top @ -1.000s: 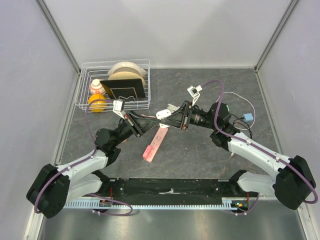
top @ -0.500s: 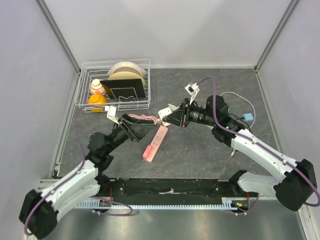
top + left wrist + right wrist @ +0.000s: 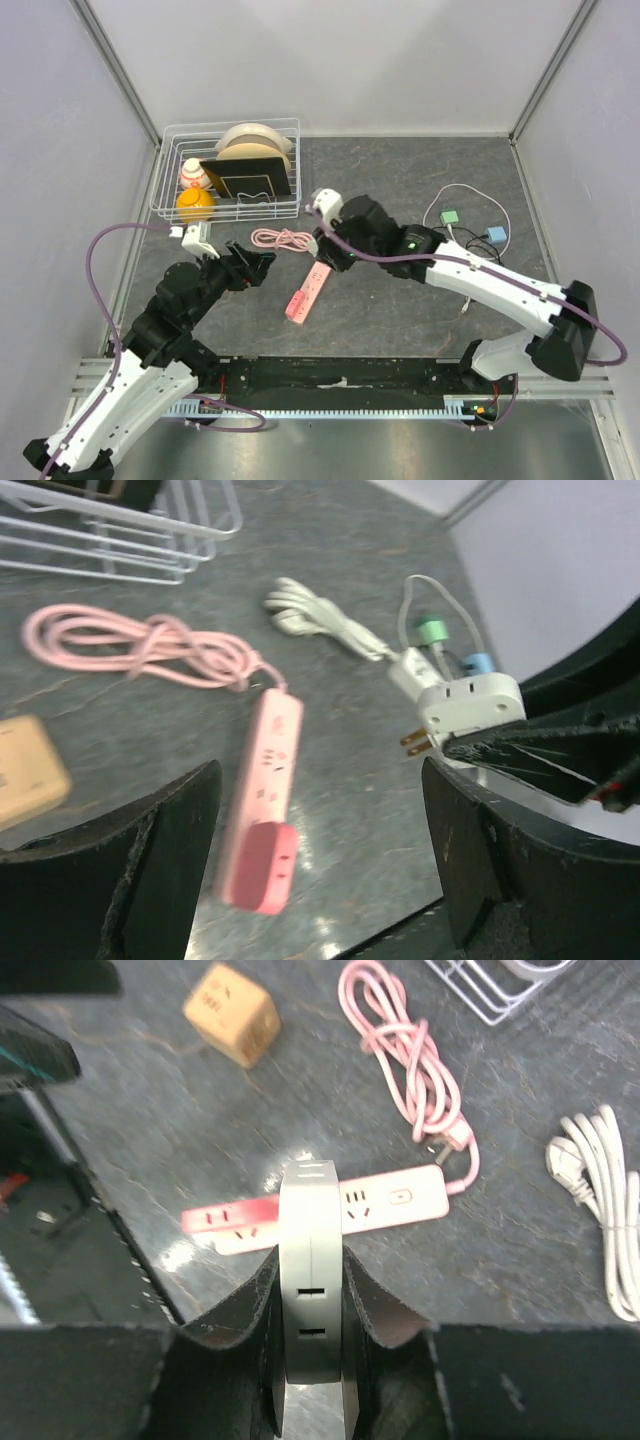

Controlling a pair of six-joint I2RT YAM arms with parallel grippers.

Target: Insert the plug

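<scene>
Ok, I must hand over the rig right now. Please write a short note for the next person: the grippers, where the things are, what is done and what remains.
Left gripper: open, holds nothing, hovers beside the pink power strip.
Right gripper: shut on the white plug, its prongs bare, in the air over the strip.
Strip: flat on the table, its pink cord coiled near the end.
Done: plug is picked up and brought over the strip.
Left: line the prongs up with a socket, push the plug in, let go. The left gripper may need to steady the strip.
</scene>
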